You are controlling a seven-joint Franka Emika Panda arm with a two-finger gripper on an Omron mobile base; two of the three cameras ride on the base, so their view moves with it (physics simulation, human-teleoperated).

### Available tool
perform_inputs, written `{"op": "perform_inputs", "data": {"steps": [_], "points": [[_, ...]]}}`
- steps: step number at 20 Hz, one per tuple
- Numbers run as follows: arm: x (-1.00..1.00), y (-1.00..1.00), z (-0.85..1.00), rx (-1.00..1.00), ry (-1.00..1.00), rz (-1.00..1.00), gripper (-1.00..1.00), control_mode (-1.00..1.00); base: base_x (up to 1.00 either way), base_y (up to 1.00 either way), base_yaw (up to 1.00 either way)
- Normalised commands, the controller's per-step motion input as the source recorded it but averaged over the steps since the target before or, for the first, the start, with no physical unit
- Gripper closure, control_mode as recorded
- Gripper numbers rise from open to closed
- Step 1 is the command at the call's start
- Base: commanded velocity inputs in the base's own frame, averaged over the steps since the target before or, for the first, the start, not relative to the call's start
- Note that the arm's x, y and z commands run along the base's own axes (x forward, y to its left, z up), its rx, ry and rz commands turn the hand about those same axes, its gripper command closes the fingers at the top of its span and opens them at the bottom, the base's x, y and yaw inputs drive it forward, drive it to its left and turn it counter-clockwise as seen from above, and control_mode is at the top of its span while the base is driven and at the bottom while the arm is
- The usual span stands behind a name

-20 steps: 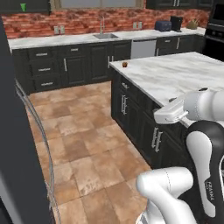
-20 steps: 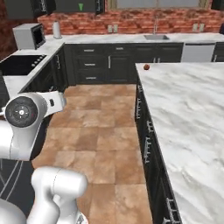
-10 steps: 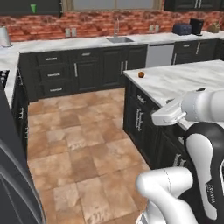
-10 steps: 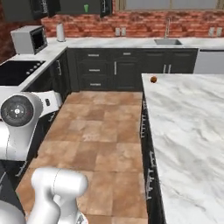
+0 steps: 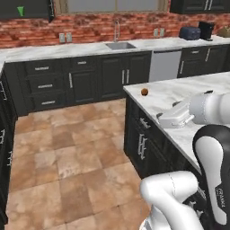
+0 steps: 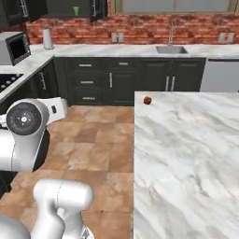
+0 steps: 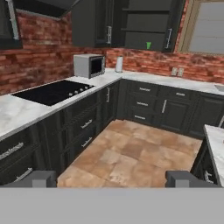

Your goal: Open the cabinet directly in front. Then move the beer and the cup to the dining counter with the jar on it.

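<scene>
The black upper cabinet (image 7: 141, 25) stands open on the far wall, its doors swung out. On its lower shelf sits the green cup (image 7: 148, 45), also visible in the base views (image 5: 20, 11) (image 6: 76, 10). The beer is hidden in the dark interior. The small jar (image 5: 144, 92) (image 6: 147, 100) rests near the corner of the marble dining counter (image 5: 188, 92) (image 6: 186, 154). My gripper (image 7: 112, 178) is open with nothing between its fingertips (image 7: 37, 178). It hovers over the tiled floor, far from the cabinet, pointing toward it.
A microwave (image 7: 89, 65) and a white paper-towel roll (image 7: 119, 64) stand on the worktop under the cabinet. A black cooktop (image 7: 52, 92) lies along the left run. A sink (image 5: 119, 45) is set in the back counter. Tiled floor (image 5: 67, 152) runs between the counters.
The base has driven and turned, so the whole scene has shifted. The jar and the back counter look nearer, and the open cabinet with the cup is still at the top of both base views.
</scene>
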Motion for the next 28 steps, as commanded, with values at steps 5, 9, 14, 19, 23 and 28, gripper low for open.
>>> {"op": "perform_inputs", "data": {"steps": [5, 9, 14, 19, 23, 28], "points": [[0.00, 0.00, 0.00, 0.00, 0.00, 0.00, -1.00, 1.00, 1.00, 0.11, 0.00], [0.00, 0.00, 0.00, 0.00, 0.00, 0.00, -1.00, 1.00, 1.00, 0.22, 0.00], [0.00, 0.00, 0.00, 0.00, 0.00, 0.00, -1.00, 1.00, 1.00, 0.31, 0.00], [0.00, 0.00, 0.00, 0.00, 0.00, 0.00, -1.00, 1.00, 1.00, 0.38, 0.00], [0.00, 0.00, 0.00, 0.00, 0.00, 0.00, -1.00, 1.00, 1.00, 0.47, 0.00], [0.00, 0.00, 0.00, 0.00, 0.00, 0.00, -1.00, 1.00, 1.00, 0.59, 0.00]]}}
